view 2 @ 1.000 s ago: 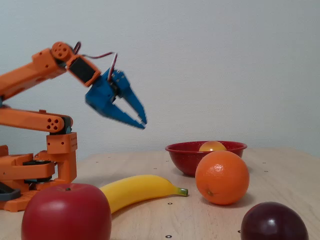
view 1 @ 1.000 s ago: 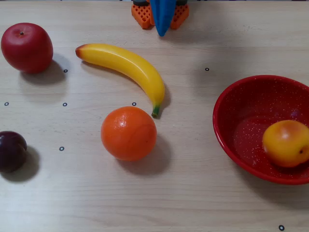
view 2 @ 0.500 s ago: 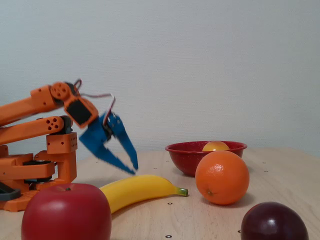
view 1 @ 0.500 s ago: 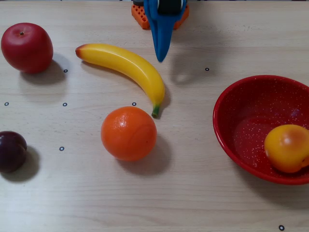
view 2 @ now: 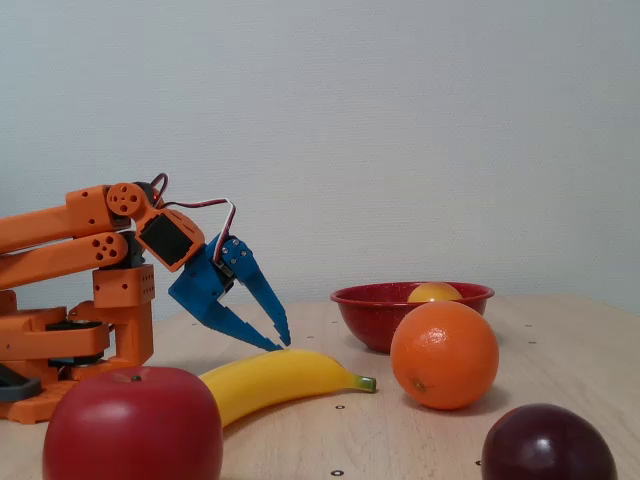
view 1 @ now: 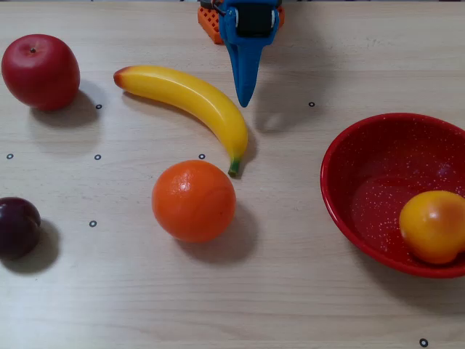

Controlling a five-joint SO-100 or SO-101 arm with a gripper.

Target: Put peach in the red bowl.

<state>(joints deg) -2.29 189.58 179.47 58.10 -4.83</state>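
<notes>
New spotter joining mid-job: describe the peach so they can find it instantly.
Find the red bowl at the right edge of the overhead-style fixed view. The peach lies inside it. It is yellow-orange with a reddish blush, smaller than the uniformly orange orange out on the table.

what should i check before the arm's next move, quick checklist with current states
1. Peach inside red bowl: ok.
2. End effector empty: ok, nothing between its fingers.
3. End effector clear of banana: cannot tell, its tips sit very close above it.
4. Bowl fully on the table: ok, the side view shows it whole on the table.
5. Orange, apple and plum outside the bowl: ok.
</notes>
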